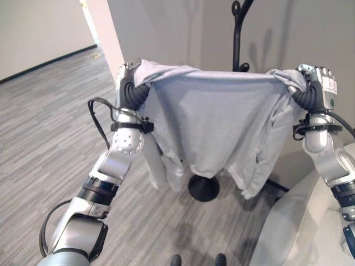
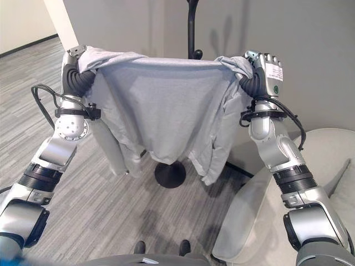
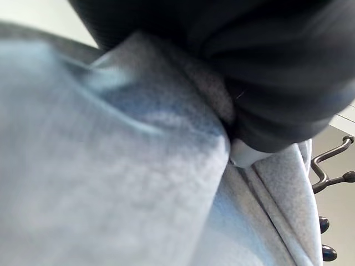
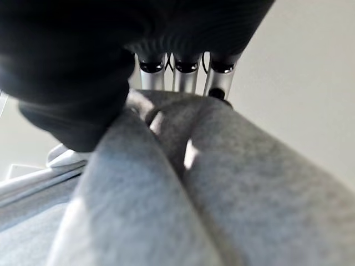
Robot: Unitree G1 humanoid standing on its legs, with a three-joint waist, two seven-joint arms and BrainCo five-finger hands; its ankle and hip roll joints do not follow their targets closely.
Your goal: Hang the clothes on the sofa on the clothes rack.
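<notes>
A grey garment [image 2: 161, 105] hangs stretched between both raised hands, the left hand [image 2: 75, 64] at 10 o'clock and the right hand [image 2: 265, 69] at 2 o'clock, each clenched on a top corner. The black clothes rack [image 2: 192, 33] stands behind at 12 o'clock.

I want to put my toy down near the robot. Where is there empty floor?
The grey floor beyond the left hand is bare up to the wall. It is crowded ahead: the grey shirt hangs over the rack's round base, and the sofa fills the side under the right hand.

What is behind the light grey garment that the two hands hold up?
Behind the light grey garment stands a black clothes rack: its pole rises above the cloth and its round base shows below. The middle of the pole is covered.
</notes>
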